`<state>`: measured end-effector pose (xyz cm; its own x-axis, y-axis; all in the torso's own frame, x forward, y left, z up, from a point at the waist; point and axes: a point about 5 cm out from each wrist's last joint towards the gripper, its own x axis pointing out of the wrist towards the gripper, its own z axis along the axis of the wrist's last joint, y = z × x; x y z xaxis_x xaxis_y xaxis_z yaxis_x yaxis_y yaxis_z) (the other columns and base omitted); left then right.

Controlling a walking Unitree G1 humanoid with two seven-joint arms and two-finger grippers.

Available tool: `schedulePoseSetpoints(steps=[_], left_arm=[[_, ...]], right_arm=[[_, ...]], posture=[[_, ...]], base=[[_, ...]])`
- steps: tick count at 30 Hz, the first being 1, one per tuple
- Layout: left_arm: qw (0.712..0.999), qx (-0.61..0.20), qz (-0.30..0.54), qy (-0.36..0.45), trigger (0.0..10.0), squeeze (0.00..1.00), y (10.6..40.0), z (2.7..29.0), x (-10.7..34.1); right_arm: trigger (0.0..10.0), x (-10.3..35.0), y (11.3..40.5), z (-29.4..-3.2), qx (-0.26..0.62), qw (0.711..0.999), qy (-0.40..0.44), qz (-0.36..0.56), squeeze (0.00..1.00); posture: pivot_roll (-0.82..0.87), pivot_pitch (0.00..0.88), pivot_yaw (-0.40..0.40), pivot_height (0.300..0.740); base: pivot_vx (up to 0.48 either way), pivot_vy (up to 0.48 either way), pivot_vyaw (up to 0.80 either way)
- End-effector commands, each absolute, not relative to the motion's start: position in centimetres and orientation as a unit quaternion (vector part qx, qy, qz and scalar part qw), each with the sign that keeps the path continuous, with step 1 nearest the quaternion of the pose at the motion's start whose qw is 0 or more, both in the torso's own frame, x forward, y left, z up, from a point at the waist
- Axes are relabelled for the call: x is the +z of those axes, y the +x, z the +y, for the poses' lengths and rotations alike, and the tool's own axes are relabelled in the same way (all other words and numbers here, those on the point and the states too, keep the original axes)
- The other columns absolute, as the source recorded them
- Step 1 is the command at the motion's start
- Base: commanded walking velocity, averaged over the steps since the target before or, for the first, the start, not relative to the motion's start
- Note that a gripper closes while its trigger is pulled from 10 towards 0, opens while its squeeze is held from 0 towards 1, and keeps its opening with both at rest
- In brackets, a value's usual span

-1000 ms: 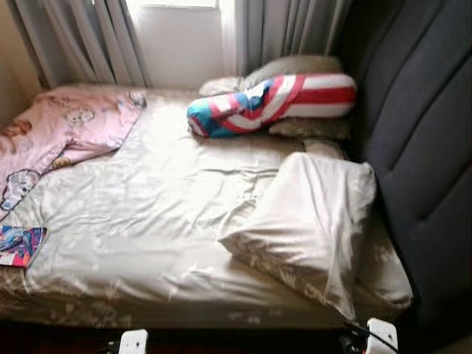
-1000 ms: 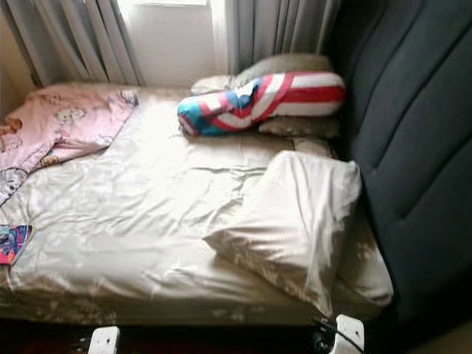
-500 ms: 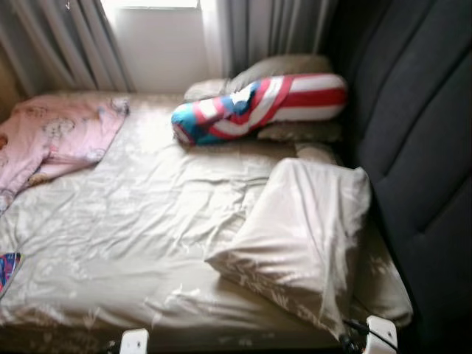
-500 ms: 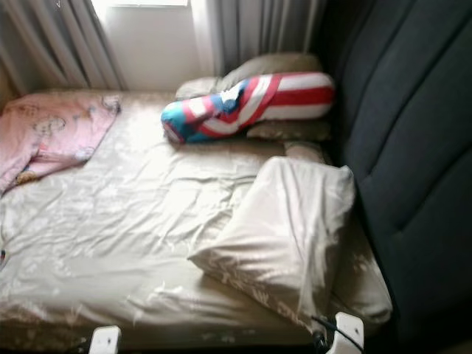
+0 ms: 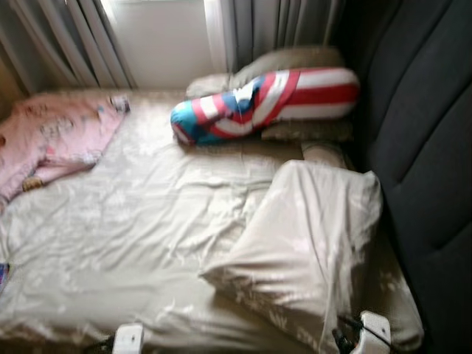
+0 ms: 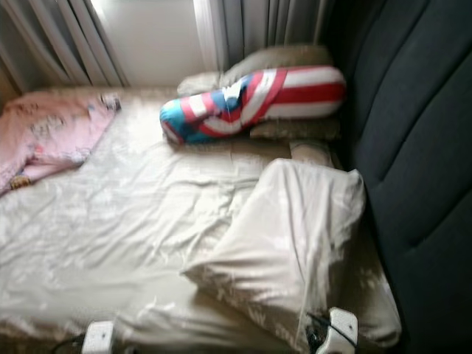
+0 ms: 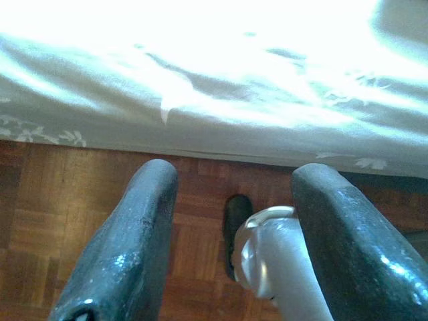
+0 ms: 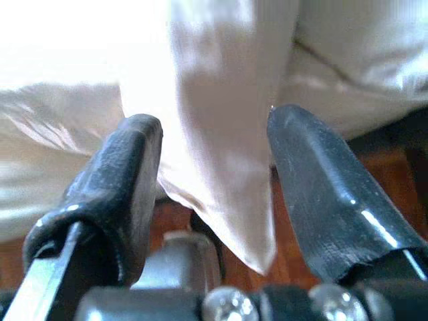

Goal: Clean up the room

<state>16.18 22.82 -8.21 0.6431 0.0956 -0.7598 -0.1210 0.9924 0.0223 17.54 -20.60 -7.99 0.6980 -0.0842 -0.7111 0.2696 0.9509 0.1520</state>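
Cream satin covers the bed (image 5: pixel 133 243) before us, rumpled and bright where the window light falls on it. A cream pillow (image 5: pixel 310 243) lies on the near right part of the bed, beside the dark padded headboard (image 5: pixel 428 147), with its loose near corner hanging over the mattress edge. In the right wrist view, our right gripper (image 8: pixel 214 180) is at that corner: the two black fingers stand well apart with the hanging pillowcase fabric in the gap between them, and we cannot tell that they touch it. Our left gripper (image 7: pixel 227 221) hangs low over the wooden floor (image 7: pixel 47 221) just short of the bed's near edge, its fingers also spread wide and holding nothing. At the far right, a red, white and blue striped bolster (image 5: pixel 265 103) rests against two more pillows under the grey curtains (image 5: pixel 280 29). Far left on the bed lies a crumpled pink printed blanket (image 5: pixel 51 136).
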Motion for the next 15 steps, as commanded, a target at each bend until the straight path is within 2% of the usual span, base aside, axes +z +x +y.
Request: schedulePoseSetpoints(steps=[1, 15], left_arm=[[0.902, 0.065, 0.426, -0.015, 10.0, 0.0, 15.37, 23.34, -8.42], [0.907, 0.067, 0.415, -0.023, 10.0, 0.0, 15.59, 23.65, -8.2]], right_arm=[[10.0, -8.34, 16.83, -20.18, -0.097, 0.91, 0.134, 0.379, 0.0], [10.0, -7.78, 17.53, -20.06, -0.068, 0.925, 0.139, 0.347, 0.0]], posture=[[0.07, 0.047, 0.005, 0.738], [0.06, 0.027, 0.011, 0.738]], base=[[0.0, 0.0, 0.0], [0.0, 0.0, 0.0]])
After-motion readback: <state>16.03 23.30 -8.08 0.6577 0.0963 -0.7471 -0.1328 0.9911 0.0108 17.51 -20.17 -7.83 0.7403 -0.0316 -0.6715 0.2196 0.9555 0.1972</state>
